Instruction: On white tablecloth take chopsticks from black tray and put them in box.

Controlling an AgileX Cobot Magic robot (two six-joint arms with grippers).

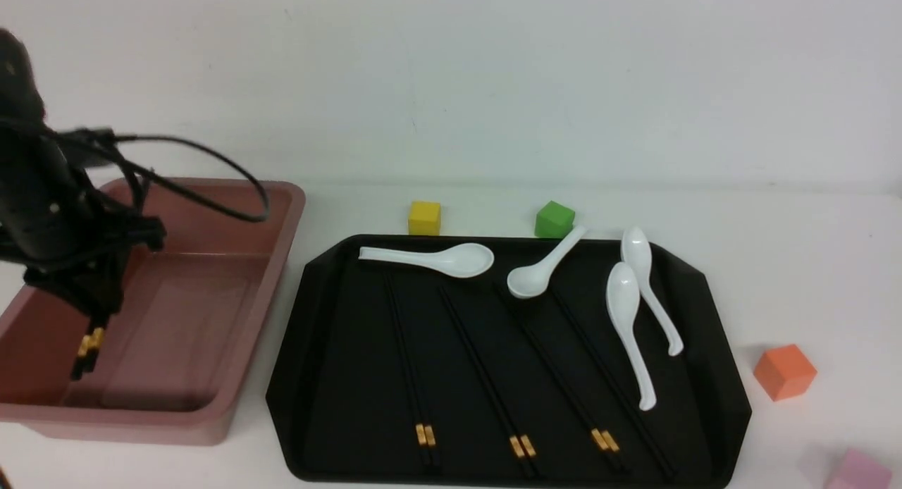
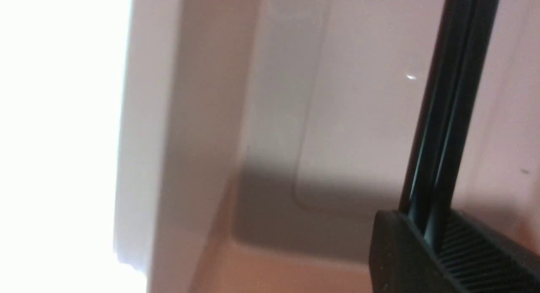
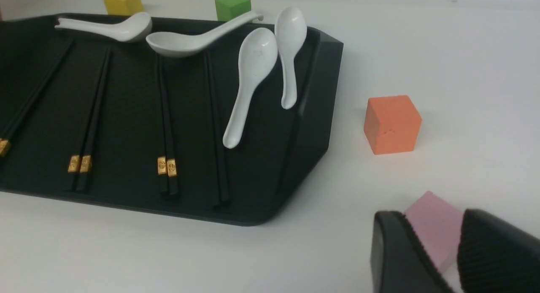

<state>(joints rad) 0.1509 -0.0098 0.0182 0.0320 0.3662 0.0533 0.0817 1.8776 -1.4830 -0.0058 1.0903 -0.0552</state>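
My left gripper [image 1: 97, 318] hangs over the left part of the pink box [image 1: 285, 242] and is shut on a pair of black chopsticks [image 1: 86, 351]. Their gold-banded ends point down into the box. In the left wrist view the chopsticks [image 2: 451, 94] run out from between the fingers [image 2: 396, 250] above the box floor [image 2: 358, 115]. On the black tray [image 1: 338, 348] lie several more chopstick pairs [image 1: 486, 376]. My right gripper [image 3: 432, 219] hovers low over the white tablecloth [image 1: 775, 263], right of the tray, open with nothing held.
Several white spoons [image 1: 627, 320] lie across the tray's far half. A yellow cube [image 1: 424, 217] and a green cube [image 1: 554, 219] stand behind the tray. An orange cube [image 1: 784, 371] and a pink cube [image 1: 858, 471] sit to its right.
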